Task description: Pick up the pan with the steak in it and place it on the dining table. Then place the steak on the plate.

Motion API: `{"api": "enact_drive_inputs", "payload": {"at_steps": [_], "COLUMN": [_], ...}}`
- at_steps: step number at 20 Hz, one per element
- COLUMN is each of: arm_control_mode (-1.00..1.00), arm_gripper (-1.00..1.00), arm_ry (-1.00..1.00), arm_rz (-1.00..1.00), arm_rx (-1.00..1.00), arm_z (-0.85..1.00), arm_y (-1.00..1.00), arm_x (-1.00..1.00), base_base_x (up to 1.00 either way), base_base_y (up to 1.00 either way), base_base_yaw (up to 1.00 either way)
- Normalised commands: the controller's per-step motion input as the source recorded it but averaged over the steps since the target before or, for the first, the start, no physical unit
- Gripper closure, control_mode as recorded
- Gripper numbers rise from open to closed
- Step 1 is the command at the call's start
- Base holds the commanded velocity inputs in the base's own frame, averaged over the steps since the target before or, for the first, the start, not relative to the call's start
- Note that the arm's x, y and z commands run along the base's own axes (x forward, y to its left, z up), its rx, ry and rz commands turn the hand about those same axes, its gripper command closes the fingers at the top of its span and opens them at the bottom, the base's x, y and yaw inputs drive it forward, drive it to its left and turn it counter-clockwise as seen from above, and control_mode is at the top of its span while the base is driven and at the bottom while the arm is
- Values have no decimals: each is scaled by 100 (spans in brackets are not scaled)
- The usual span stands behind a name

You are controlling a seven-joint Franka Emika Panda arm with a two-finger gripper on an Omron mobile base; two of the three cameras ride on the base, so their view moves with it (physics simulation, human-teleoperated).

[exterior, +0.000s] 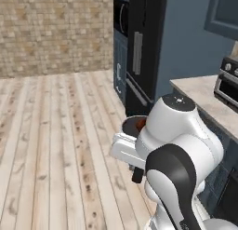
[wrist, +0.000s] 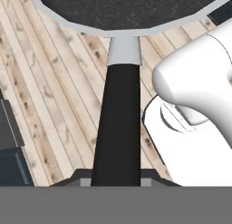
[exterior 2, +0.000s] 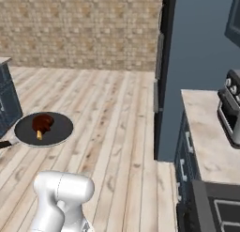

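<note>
The black pan (exterior 2: pixel 55 130) with its silvery rim hangs level above the wooden floor. The reddish-brown steak (exterior 2: pixel 42 123) lies in it, left of centre. In the hand view my gripper (wrist: pixel 116 180) is shut on the pan's straight black handle (wrist: pixel 118 128), and the pan's bowl (wrist: pixel 127 10) is at the top. From the left base camera, the pan (exterior: pixel 129 126) and steak (exterior: pixel 140 125) peek out from behind my white arm. The dining table and the plate are out of view.
A stone counter on dark blue cabinets (exterior 2: pixel 206 132) runs along the right, with a toaster oven (exterior: pixel 228 82) on it. A tall black fridge (exterior: pixel 144 47) stands ahead. Another blue cabinet (exterior 2: pixel 7 102) is at the left. Open wooden floor (exterior: pixel 56 131) reaches back to the brick wall.
</note>
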Motion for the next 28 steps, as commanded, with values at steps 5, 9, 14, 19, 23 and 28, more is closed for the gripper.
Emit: {"api": "enact_drive_inputs", "payload": {"at_steps": [5, 9, 14, 19, 23, 28], "arm_control_mode": [100, 100, 100, 100, 100, 100], "arm_gripper": [100, 100, 100, 100, 100, 100], "arm_ry": [0, 0, 0, 0, 0, 0], "arm_rz": [0, 0, 0, 0, 0, 0], "arm_rx": [0, 0, 0, 0, 0, 0], "arm_z": [0, 0, 0, 0, 0, 0], "arm_y": [0, 0, 0, 0, 0, 0], "arm_x": [0, 0, 0, 0, 0, 0], "base_base_x": [-4, -3, -5, -5, -3, 0], "base_base_y": [0, 0, 0, 0, 0, 0], "base_base_yaw": [50, 50, 50, 50, 50, 49]}}
